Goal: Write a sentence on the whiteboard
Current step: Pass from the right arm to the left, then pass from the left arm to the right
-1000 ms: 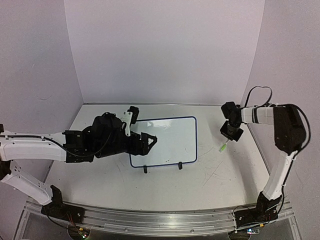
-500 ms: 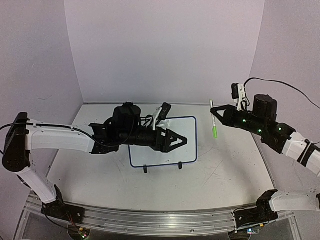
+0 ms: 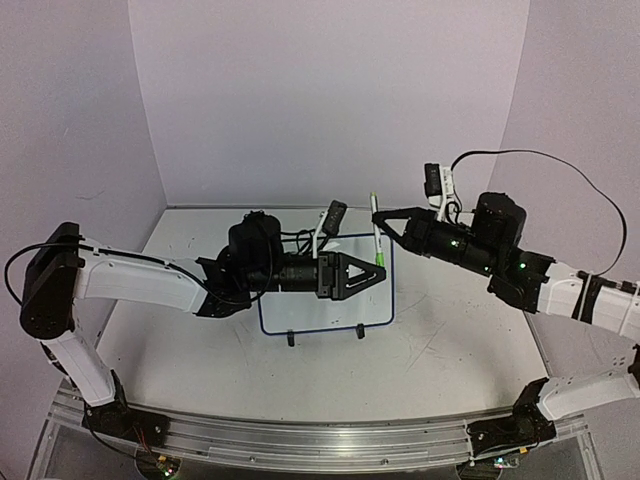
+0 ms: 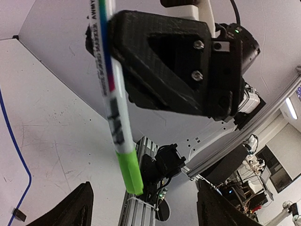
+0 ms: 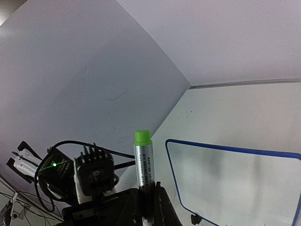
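Observation:
The whiteboard (image 3: 350, 305) stands on the table, its left part hidden by my left arm; no sentence shows on its visible surface, and it looks blank in the right wrist view (image 5: 235, 179) too. My right gripper (image 3: 385, 220) is shut on a white marker (image 3: 376, 232) and holds it upright above the board's right edge. The marker's green cap (image 3: 380, 263) points down. My left gripper (image 3: 374, 273) is open, and the cap (image 4: 130, 172) hangs between its fingers (image 4: 75, 209), clear of them. The right wrist view shows the marker's other green end (image 5: 142, 137) above my right gripper (image 5: 148, 200).
The board's two black feet (image 3: 291, 339) rest near the table's middle. The metal rail (image 3: 300, 440) with both arm bases runs along the near edge. Purple walls close off the back and sides. My left arm (image 3: 150, 280) stretches low over the table's left half.
My right gripper has carried the marker left, to the board's right edge. My left gripper has moved slightly right, so the green cap now sits between its open fingers.

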`<state>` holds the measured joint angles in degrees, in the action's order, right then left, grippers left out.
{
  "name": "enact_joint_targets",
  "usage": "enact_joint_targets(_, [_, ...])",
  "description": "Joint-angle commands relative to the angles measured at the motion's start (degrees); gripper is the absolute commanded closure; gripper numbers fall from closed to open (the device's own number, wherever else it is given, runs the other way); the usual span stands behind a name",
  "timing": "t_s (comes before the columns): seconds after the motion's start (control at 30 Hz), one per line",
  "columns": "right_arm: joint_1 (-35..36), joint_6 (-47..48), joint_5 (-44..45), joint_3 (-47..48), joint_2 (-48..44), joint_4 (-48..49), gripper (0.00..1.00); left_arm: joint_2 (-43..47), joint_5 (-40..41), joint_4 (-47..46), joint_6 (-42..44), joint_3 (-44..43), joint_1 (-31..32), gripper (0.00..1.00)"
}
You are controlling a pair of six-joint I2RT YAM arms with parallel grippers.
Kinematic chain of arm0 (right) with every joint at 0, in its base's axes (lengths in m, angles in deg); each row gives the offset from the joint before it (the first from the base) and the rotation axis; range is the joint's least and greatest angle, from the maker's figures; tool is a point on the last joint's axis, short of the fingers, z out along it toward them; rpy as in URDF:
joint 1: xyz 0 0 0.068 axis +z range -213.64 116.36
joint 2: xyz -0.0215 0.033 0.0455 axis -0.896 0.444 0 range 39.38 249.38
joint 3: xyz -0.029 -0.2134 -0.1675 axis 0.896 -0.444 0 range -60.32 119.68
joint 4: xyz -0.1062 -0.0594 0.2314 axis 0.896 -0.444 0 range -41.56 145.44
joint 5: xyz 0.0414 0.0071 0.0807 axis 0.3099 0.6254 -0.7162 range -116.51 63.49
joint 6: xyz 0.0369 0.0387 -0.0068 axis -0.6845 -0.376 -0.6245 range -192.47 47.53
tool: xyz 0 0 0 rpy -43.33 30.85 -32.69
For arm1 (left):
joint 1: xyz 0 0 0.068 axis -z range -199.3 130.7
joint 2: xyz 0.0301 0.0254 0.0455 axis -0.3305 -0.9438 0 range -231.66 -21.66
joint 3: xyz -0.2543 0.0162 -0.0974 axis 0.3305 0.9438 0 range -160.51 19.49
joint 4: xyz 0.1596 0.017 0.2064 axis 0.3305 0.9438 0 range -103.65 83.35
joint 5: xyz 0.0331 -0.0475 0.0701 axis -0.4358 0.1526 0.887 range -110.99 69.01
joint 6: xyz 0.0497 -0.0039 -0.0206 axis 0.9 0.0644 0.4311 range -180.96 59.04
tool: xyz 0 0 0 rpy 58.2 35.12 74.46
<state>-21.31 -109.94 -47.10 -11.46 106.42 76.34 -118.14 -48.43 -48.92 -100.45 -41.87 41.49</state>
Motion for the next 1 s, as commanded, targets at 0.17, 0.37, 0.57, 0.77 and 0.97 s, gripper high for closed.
enact_joint_targets(0.17, [4.19,-3.89,2.36,3.1,2.38,9.1,1.0,-0.05,3.91,-5.32,-0.22,0.27,-0.12,0.6])
enact_joint_targets(0.37, [4.63,-0.5,-2.34,5.23,3.71,5.48,0.97,4.02,4.93,-4.83,4.7,4.13,-1.16,0.98])
enact_joint_targets(0.57, [4.53,17.4,-2.1,16.04,3.36,-24.78,0.38,9.51,1.87,16.67,26.21,2.82,-2.52,1.0])
enact_joint_targets(0.77, [3.66,24.75,-9.62,16.56,1.06,-30.65,0.18,13.21,5.68,29.19,38.22,0.3,-2.5,1.0])
enact_joint_targets(0.97, [1.97,24.57,-17.76,22.55,6.82,-35.63,0.27,14.21,5.39,33.23,42.95,-0.8,-2.47,1.0])
